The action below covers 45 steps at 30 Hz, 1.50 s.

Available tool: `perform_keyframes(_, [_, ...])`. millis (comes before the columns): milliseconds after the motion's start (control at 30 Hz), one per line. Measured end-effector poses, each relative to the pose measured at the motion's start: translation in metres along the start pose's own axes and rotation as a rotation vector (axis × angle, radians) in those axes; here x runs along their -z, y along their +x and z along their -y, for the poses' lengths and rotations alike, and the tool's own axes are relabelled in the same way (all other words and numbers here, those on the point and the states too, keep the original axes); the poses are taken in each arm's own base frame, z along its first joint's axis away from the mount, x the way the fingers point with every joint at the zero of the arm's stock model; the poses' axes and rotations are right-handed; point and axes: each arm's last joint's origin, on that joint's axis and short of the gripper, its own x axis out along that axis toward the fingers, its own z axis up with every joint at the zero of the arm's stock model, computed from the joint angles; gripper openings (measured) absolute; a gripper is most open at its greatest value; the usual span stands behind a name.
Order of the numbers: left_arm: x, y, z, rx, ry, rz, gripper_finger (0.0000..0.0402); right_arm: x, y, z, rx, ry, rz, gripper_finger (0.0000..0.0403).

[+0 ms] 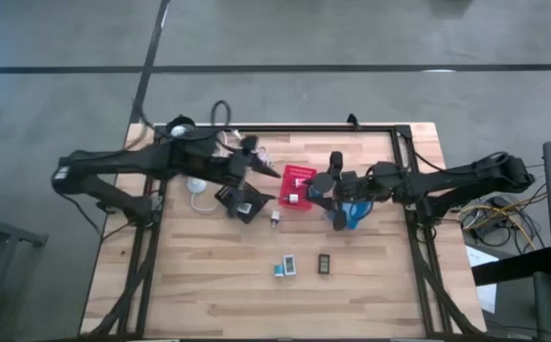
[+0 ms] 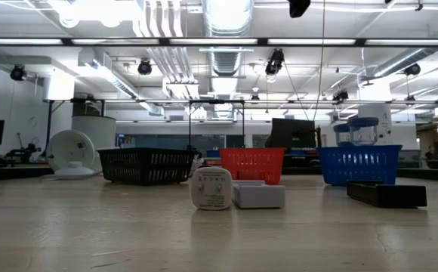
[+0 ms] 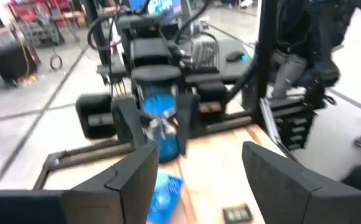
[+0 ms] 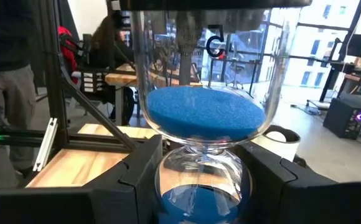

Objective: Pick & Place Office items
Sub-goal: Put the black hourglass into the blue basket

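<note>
Hourglass (image 4: pixel 202 118) top and base cut off; floor-side person (image 3: pixel 295 43) blurred, head cropped

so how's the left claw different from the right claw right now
The right claw is clamped around the waist of a blue-sand hourglass, while the left claw holds nothing, its fingers spread apart. From above, the right claw hangs over the blue basket, the left claw over the black basket. Both are dark, two-fingered, and flank the red basket.

Wooden table (image 1: pixel 209 285) bears three mesh bins (image 2: pixel 147 165), lamp (image 2: pixel 72 155), small blocks (image 1: pixel 286 267).
</note>
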Motion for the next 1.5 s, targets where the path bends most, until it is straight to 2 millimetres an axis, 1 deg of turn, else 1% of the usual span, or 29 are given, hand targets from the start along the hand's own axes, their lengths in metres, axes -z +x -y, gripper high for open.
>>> perform_keyframes(133, [0.000,-0.037,0.009,0.015,-0.028,-0.055,0.0219,-0.004,-0.006,0.001,-0.002,0.001,0.000,0.0168])
perform_keyframes(267, [0.008,-0.069,0.018,0.021,-0.052,-0.038,0.0175,-0.008,-0.011,0.001,-0.005,0.001,0.011,0.0169])
perform_keyframes(367, [0.021,-0.090,0.023,0.017,-0.058,-0.017,0.0136,-0.011,-0.014,0.001,-0.017,0.002,0.023,0.0167])
perform_keyframes(500, [0.052,-0.106,0.031,0.016,-0.044,0.009,0.0077,-0.014,-0.017,0.001,-0.035,0.002,0.028,0.0167])
perform_keyframes(633, [0.092,-0.109,0.037,0.017,-0.039,0.049,0.0019,-0.014,-0.018,0.001,-0.036,0.005,0.020,0.0169])
perform_keyframes(667, [0.102,-0.109,0.039,0.015,-0.043,0.069,0.0010,-0.014,-0.018,0.001,-0.036,0.004,0.020,0.0169])
perform_keyframes(900, [0.169,-0.108,0.049,0.005,-0.066,0.186,0.0008,-0.014,-0.019,0.000,-0.060,0.012,0.022,0.0170])
perform_keyframes(1000, [0.192,-0.110,0.052,-0.013,-0.078,0.241,0.0004,-0.014,-0.019,0.000,-0.060,0.013,0.023,0.0170])
perform_keyframes(1133, [0.218,-0.112,0.055,-0.037,-0.086,0.278,0.0006,-0.014,-0.019,0.000,-0.063,0.015,0.024,0.0170])
perform_keyframes(1267, [0.235,-0.113,0.056,-0.086,-0.105,0.275,0.0005,-0.018,-0.024,0.001,-0.062,0.016,0.033,0.0170])
perform_keyframes(1367, [0.247,-0.112,0.057,-0.109,-0.138,0.250,0.0005,-0.026,-0.037,0.003,-0.060,0.011,0.050,0.0170])
perform_keyframes(1500, [0.267,-0.109,0.060,-0.103,-0.175,0.217,0.0009,-0.036,-0.063,0.005,-0.058,0.026,0.048,0.0170])
